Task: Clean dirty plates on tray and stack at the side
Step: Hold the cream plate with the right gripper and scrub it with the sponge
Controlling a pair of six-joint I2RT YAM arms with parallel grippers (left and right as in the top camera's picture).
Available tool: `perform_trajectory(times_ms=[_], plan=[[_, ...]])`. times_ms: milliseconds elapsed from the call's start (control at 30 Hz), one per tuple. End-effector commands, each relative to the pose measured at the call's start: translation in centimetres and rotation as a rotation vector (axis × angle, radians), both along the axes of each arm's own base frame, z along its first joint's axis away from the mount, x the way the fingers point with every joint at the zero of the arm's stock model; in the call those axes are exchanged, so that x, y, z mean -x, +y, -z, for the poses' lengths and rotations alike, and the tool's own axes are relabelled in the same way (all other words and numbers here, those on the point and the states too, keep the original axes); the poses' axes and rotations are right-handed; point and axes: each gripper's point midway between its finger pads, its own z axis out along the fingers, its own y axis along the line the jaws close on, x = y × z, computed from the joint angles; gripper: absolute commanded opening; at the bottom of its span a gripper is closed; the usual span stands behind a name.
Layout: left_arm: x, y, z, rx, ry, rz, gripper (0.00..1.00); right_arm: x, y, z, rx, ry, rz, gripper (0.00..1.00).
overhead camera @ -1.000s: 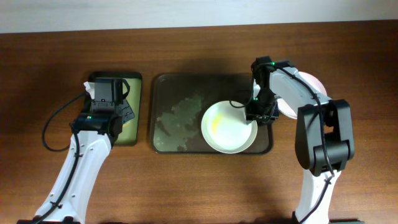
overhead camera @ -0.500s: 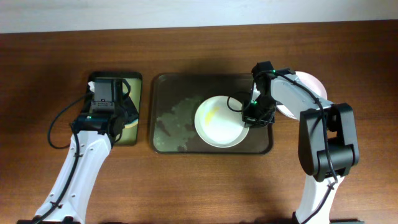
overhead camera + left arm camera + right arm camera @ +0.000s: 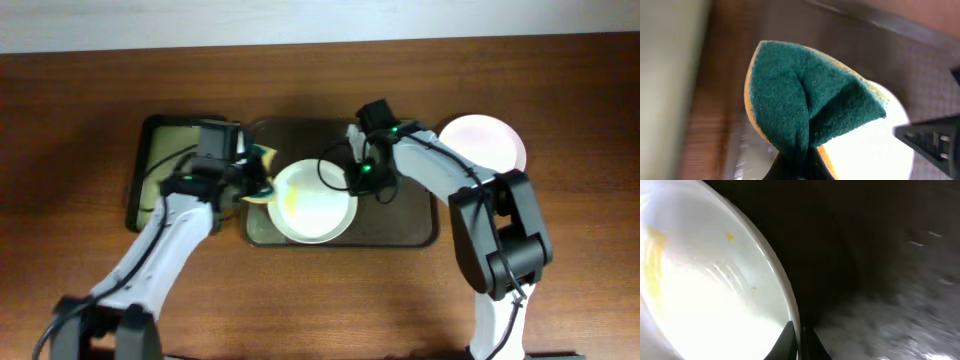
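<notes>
Over wooden table (image 3: 320,300), pinches smeared plate (image 3: 312,208) inside tray (image 3: 405,215) by its 2 o'clock rim, right gripper (image 3: 358,180) closed on it. Clamps green sponge (image 3: 805,100) in left gripper (image 3: 248,183) at plate's 9 o'clock; second plate (image 3: 485,142) at tray's 2 o'clock.

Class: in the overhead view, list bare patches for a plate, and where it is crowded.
Free: the table strip in front of both trays; the wood left of the black tray; the right end of the brown tray. Crowded: its left half, where the left gripper with the sponge and the right gripper meet at the plate.
</notes>
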Motion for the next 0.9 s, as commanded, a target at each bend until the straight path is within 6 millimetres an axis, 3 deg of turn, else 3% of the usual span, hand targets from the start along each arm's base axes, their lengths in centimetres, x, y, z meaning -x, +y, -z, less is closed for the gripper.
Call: perform_trajectory(times_ms=[0,133,300,500,700,800,867], plan=[[0.5,-4.0,2.3,0.037,0.038,0.123,0.0,1.6,-0.5,3.1,0.08,0.038,-0.058,0.04],[0.7,-6.2,4.8,0.059,0.087,0.118,0.0,1.4,-0.6,3.1,0.077,0.032,-0.053,0.04],[1.4,-6.4,8.8,0.092,0.211,0.005,0.0,1.4,-0.6,3.1,0.081,0.032,-0.052,0.04],[2.2,-7.5,11.8,0.137,0.297,0.017,0.0,1.4,-0.7,3.1,0.084,0.031,-0.051,0.04],[1.6,-4.8,12.8,-0.036,0.247,0.067,0.0,1.4,-1.0,3.2,0.104,0.032,-0.047,0.04],[1.0,0.1,11.4,-0.237,0.202,-0.058,0.0,1.4,-1.0,3.2,0.104,0.031,-0.047,0.04],[0.3,3.4,8.7,-0.393,0.123,-0.149,0.0,1.4,-1.0,3.2,0.104,0.031,-0.047,0.04]])
